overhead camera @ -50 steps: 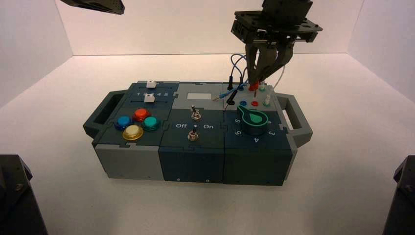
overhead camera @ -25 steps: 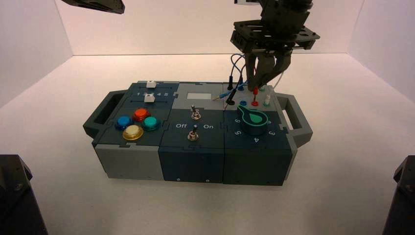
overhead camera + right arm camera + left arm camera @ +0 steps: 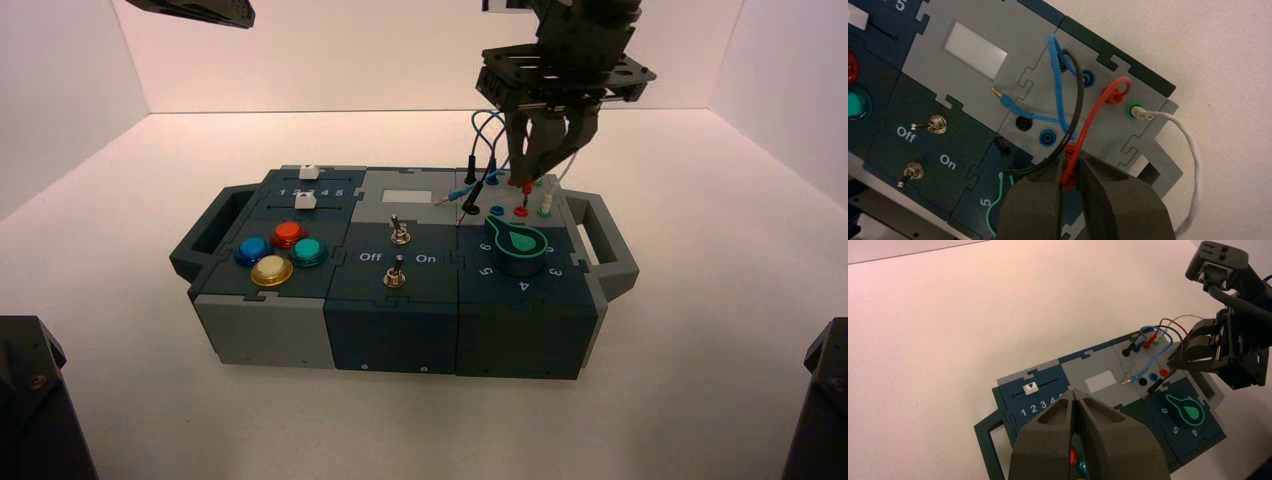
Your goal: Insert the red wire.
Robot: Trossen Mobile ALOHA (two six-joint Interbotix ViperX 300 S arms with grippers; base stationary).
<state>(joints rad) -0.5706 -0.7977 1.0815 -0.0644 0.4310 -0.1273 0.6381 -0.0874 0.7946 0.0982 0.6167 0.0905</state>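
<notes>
Red wire (image 3: 1091, 116) arcs from a far socket on the box (image 3: 400, 330) to its plug, pinched in the right end effector (image 3: 1071, 172); that wrist view and the high view show this grip. Left end effector (image 3: 1077, 405), pressed closed, hovers above the sliders, its arm cut off overhead.

"Off" and "On" flank the toggle switches (image 3: 923, 147); "5" marks the knob's dial (image 3: 985, 202).
</notes>
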